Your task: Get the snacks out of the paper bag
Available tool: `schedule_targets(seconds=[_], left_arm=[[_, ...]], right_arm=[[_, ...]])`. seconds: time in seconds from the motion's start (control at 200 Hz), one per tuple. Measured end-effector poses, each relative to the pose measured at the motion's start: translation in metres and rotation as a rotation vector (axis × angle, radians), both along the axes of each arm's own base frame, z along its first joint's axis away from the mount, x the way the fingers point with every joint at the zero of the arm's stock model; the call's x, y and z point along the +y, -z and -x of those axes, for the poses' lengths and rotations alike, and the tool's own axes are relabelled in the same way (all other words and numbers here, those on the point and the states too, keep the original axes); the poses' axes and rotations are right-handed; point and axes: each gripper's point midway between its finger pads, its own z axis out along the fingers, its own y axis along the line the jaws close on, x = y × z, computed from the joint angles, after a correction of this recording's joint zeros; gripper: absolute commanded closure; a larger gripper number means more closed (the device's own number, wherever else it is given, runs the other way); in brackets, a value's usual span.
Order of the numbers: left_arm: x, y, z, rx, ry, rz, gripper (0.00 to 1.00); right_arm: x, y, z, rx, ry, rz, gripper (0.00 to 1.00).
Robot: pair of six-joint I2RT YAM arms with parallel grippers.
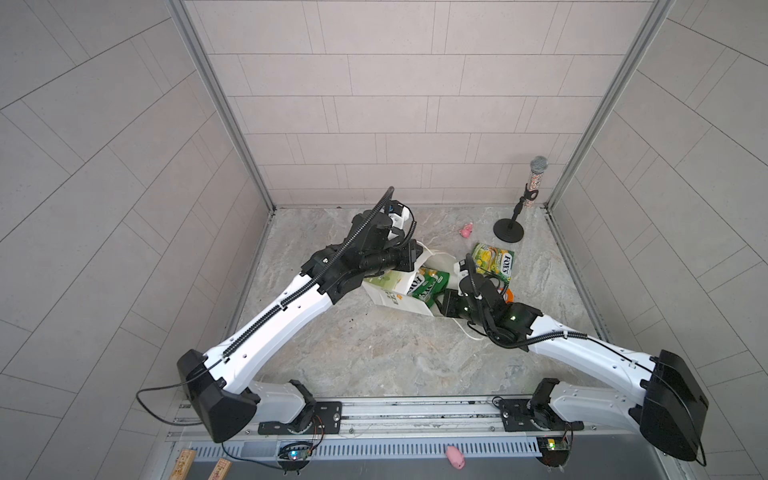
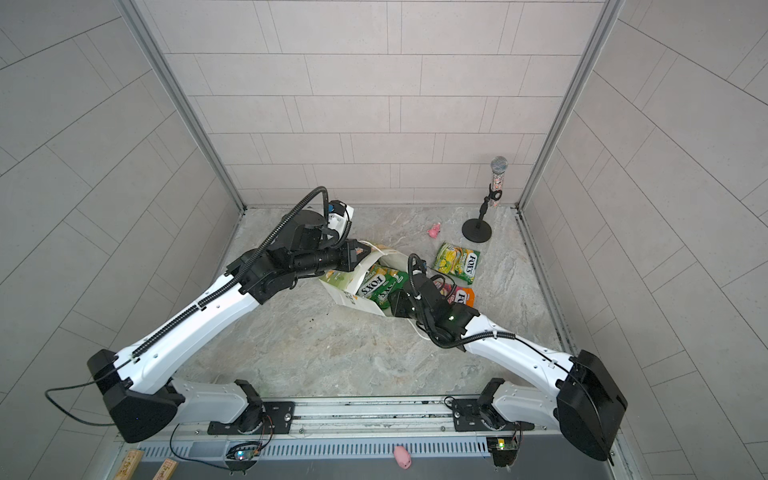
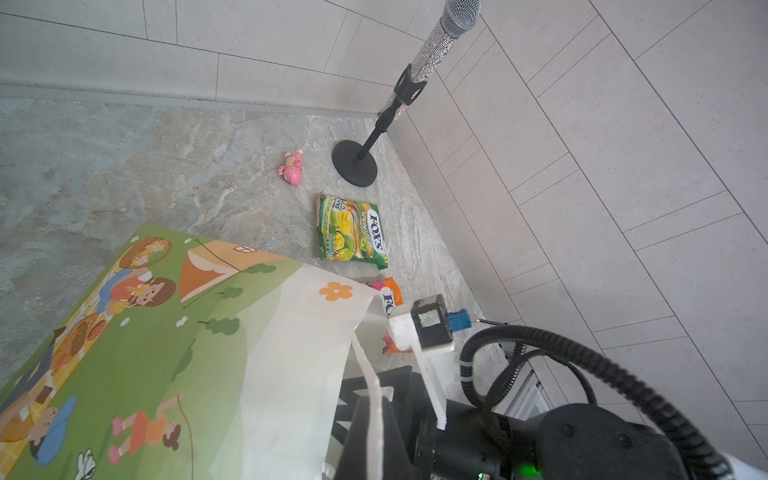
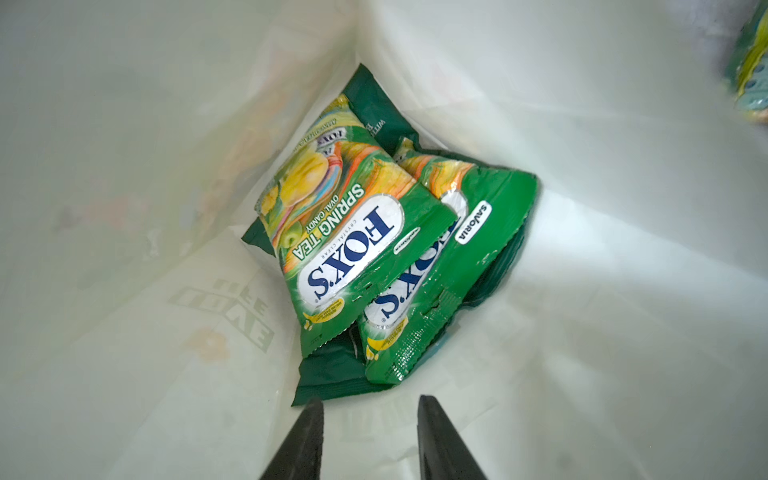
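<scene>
The bag [image 1: 388,297] lies tipped on the bench [image 1: 374,357] near the middle, with its mouth open toward the right arm. In the left wrist view its picture side [image 3: 166,332] faces up.

The left gripper [image 2: 365,250] sits at the bag's 12 o'clock edge in both top views. It is pressed together on the bag's rim, where a white handle cord [image 3: 365,374] runs into it.

The right gripper [image 4: 370,401] is inside the bag. Its 2 fingers are spread with nothing between them, just short of the packets.

3 snacks are in the bag:
- The top packet [image 4: 349,232] is a green FOX'S one that lies slanted.
- The second packet [image 4: 457,257], of the same kind, is half under it.
- The dark green packet [image 4: 328,378] lies beneath both.

From above, only the green FOX'S print [image 1: 428,284] shows through the mouth.

2 snacks are out on the bench:
- The loose packet [image 1: 494,259], yellow-green, lies flat at 2 to 3 o'clock of the bag.
- The red packet [image 2: 464,297] lies at 3 o'clock, partly hidden by the right arm.

A pink toy [image 1: 467,230] lies further toward 1 o'clock, beside a microphone stand [image 1: 509,230]. Another toy [image 1: 456,456] lies on the front rail at 6 o'clock.
</scene>
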Motion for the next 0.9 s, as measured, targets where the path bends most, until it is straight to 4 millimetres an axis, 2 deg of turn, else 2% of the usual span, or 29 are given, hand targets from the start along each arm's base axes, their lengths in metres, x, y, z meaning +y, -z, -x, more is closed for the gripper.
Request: schedule_targets(seconds=[0.08,0.22,0.365,0.555,0.901], left_arm=[[0.0,0.0,0.0,0.0,-0.001,0.0,1.0],[0.0,0.004,0.0,0.006,-0.001,-0.003,1.0],[0.0,0.005,0.0,0.007,-0.001,-0.004,1.0],[0.0,0.004,0.001,0.006,-0.001,-0.003,1.0],[0.0,0.003,0.002,0.004,0.01,0.001,1.0]], right_arm=[[-0.002,-0.003,0.001,-0.021,-0.01,0.006,0.6],[0.001,0.003,0.001,-0.024,-0.039,0.034,0.61],[0.009,0.019,0.002,0.007,-0.086,0.068,0.65],[0.018,0.04,0.003,0.052,-0.125,0.098,0.64],[-0.003,0.037,-0.018,0.019,0.074,0.105,0.64]])
